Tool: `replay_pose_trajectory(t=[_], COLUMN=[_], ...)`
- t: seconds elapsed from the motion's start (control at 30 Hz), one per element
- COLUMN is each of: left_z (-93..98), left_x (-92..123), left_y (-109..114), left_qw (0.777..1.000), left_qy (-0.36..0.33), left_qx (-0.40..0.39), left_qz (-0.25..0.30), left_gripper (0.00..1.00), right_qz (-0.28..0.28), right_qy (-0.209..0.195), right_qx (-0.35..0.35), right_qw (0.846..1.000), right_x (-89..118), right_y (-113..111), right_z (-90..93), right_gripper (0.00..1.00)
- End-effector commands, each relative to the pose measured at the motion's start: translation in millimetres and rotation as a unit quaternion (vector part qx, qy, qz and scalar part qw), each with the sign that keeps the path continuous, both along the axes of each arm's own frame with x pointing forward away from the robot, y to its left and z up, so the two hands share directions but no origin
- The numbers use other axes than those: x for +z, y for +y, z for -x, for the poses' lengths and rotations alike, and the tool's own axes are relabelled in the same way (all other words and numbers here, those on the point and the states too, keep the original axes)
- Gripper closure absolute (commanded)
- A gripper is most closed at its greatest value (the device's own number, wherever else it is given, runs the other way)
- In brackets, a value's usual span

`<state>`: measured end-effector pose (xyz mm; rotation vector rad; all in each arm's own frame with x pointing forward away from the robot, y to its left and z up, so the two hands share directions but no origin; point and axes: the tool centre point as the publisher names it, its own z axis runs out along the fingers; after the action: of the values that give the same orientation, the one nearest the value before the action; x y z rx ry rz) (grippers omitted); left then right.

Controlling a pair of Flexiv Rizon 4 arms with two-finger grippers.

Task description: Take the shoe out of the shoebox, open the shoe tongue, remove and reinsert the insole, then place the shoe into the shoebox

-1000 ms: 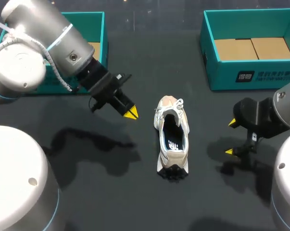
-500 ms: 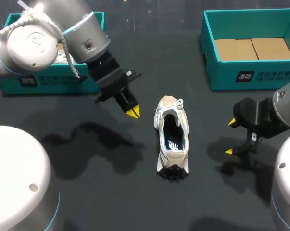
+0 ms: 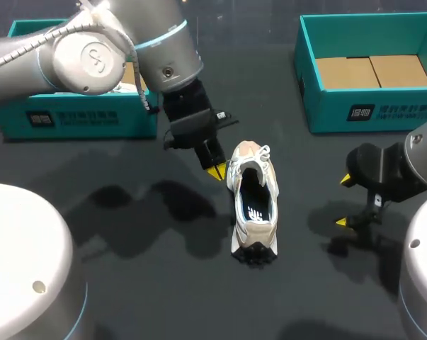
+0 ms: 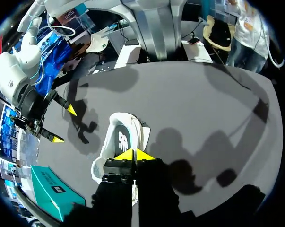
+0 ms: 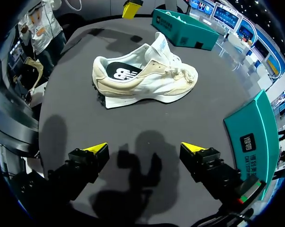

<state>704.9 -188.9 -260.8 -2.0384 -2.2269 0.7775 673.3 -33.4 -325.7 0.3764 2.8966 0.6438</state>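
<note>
The shoe (image 3: 254, 202) is seen out on the table (image 3: 128, 283), near its middle, with the toe toward 12 o'clock and the heel toward 6. One box (image 3: 369, 117) is set at the shoe's 1 o'clock and another box (image 3: 78, 119) at its 10 o'clock, both well apart from it.

The left gripper (image 3: 215, 171) is held just beside the laces, at the shoe's 10 o'clock. Its yellow tips are pressed together with nothing between them, as the left wrist view confirms (image 4: 134, 154). The right gripper (image 3: 343, 201) is parked at the shoe's 3 o'clock, well apart, with its fingers spread wide and nothing held.

The step in hand is judged to be the opening of the tongue (image 5: 160, 43), which stands raised above the dark insole (image 5: 121, 73).

For a clean move, the left fingers would have to be parted a little. The tongue's top edge should be taken alone, with the laces (image 5: 180, 71) left out of the pinch. The tongue is then best drawn toward 12 o'clock rather than straight up, or the light shoe may be lifted with it. The heel could be steadied by the right gripper. Snagged laces and a sliding shoe are the likely faults.
</note>
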Motion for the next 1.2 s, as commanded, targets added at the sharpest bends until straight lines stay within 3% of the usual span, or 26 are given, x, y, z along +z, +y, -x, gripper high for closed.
replay_pose_trajectory(t=[0.03,0.23,0.6,0.7,0.97,1.2], left_z=[1.2,7.3,12.2,6.2,6.2,22.5], left_x=[-9.2,-25.5,-59.5,-45.8,-45.8,-75.2], left_y=[-16.6,-31.9,-56.6,-54.6,-54.6,-63.8], left_qw=[0.999,0.997,0.992,0.993,0.993,0.987], left_qy=[-0.001,-0.011,-0.004,0.015,0.015,-0.005], left_qx=[-0.029,-0.057,-0.092,-0.092,-0.092,-0.125], left_qz=[-0.04,-0.051,-0.087,-0.077,-0.077,-0.104], left_gripper=[1.0,1.0,1.0,1.0,1.0,1.0], right_qz=[0.001,0.0,0.0,0.0,0.0,0.0], right_qy=[-0.001,0.004,0.004,0.004,0.004,0.004], right_qx=[0.001,0.005,0.005,0.005,0.005,0.005], right_qw=[1.0,1.0,1.0,1.0,1.0,1.0], right_x=[9.3,10.3,10.3,10.3,10.3,10.3], right_y=[-14.2,-28.1,-28.1,-28.1,-28.1,-28.1], right_z=[7.8,12.3,12.3,12.3,12.3,12.3], right_gripper=[0.0,0.0,0.0,0.0,0.0,0.0])
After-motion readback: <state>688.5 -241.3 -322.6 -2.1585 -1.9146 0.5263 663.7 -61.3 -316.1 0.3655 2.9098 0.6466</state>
